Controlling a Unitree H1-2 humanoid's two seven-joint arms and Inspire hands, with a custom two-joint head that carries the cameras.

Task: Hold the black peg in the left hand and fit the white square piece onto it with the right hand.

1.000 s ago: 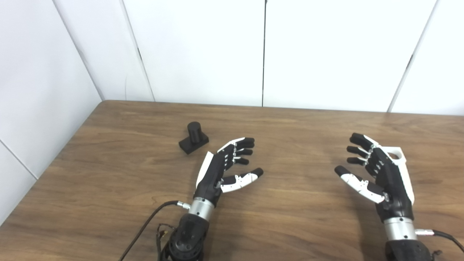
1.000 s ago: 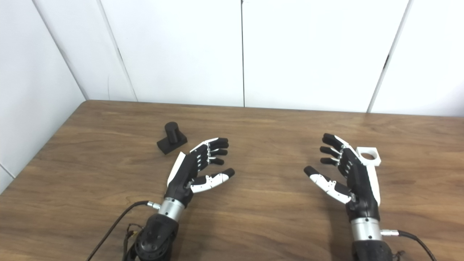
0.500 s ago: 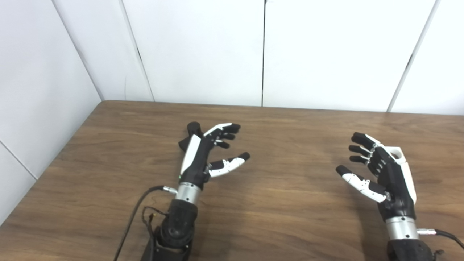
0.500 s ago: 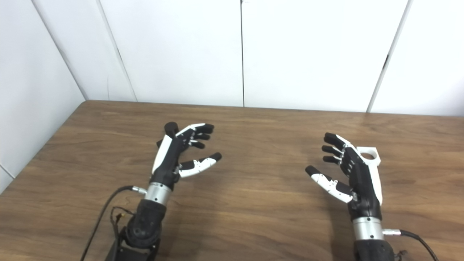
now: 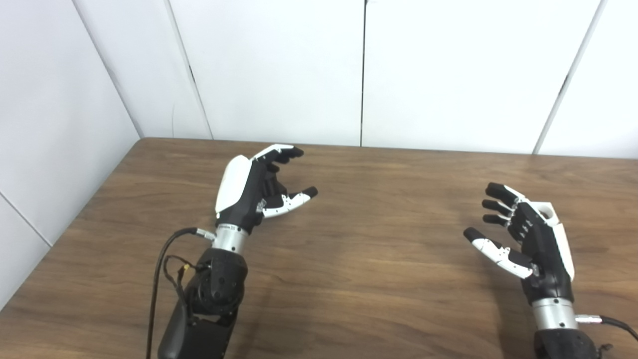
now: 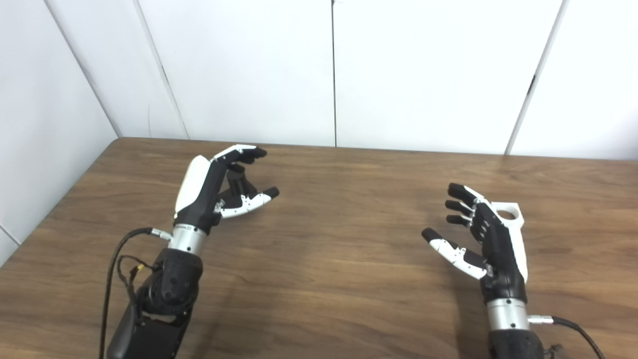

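My left hand is raised at the far left of the wooden table, over the spot where the black peg stood. Its fingers and thumb are apart and curved. The peg is hidden behind this hand, and I cannot tell it from the dark fingers or see whether they touch it. My right hand is open and empty at the right, palm facing left. The white square piece, with its round hole, lies on the table just behind that hand, partly hidden by it.
White wall panels stand close behind the table and along its left side. A black cable loops from the left wrist down past the forearm. Another cable leaves the right wrist.
My left hand has moved forward and to the left and risen, and now covers the black peg. The right hand and the white piece have stayed almost still.
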